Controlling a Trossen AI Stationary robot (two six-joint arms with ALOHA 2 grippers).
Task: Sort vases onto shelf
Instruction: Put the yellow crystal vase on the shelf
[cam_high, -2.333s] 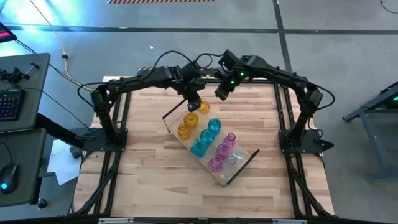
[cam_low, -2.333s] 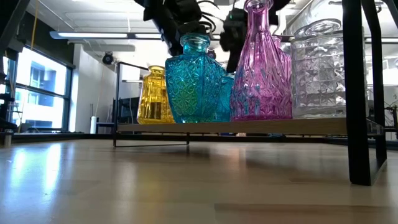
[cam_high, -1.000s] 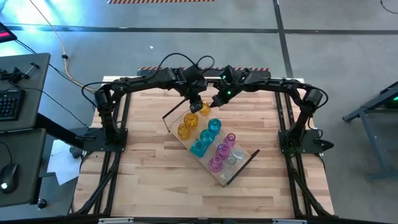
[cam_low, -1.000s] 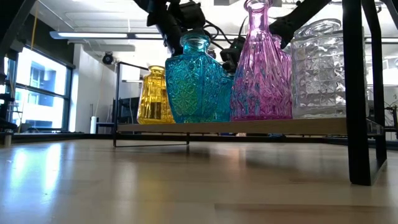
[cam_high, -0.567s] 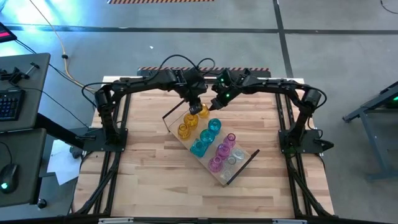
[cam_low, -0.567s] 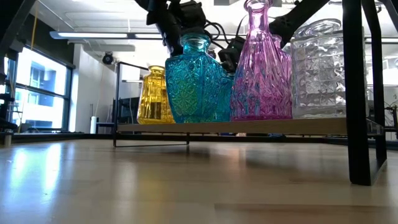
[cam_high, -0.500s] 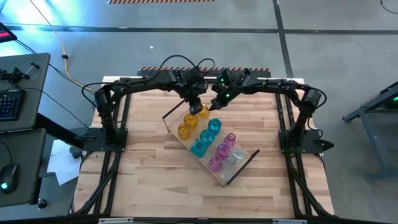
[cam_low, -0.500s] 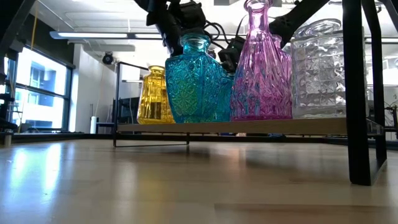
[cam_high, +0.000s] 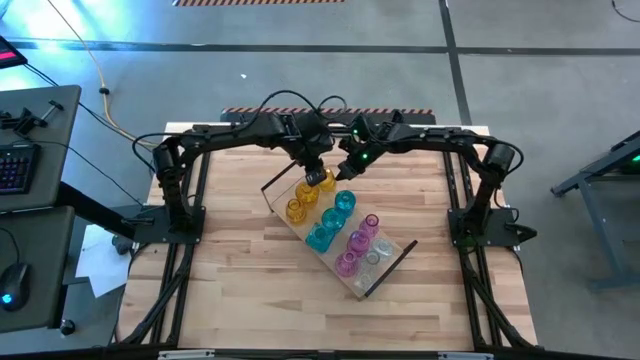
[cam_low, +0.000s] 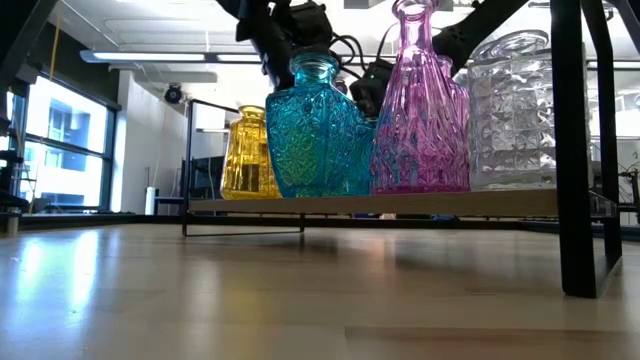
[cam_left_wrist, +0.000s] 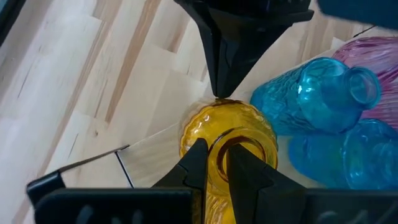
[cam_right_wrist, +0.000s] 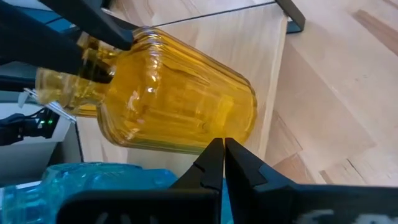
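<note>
An amber vase (cam_left_wrist: 229, 140) is pinched at its rim by the left gripper (cam_left_wrist: 214, 163) on the shelf (cam_high: 300, 225); right gripper (cam_right_wrist: 222, 163) is shut at its 3 o'clock side.

Overhead, table-level and two close wrist views, all on the shelf (cam_high: 340, 228).

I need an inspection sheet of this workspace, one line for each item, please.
Surface: slatted wooden table, bare around the shelf.
Job's things: shelf lies diagonally; amber vases, teal vases, pink vases and a clear vase stand on it.
Clutter: nothing seen on the table.
Grippers: left gripper shut on the rim of an amber vase; right gripper shut, fingers at that vase's side.
Cables: black cables loop over the arms.
Surroundings: desk with keyboard and mouse.
</note>
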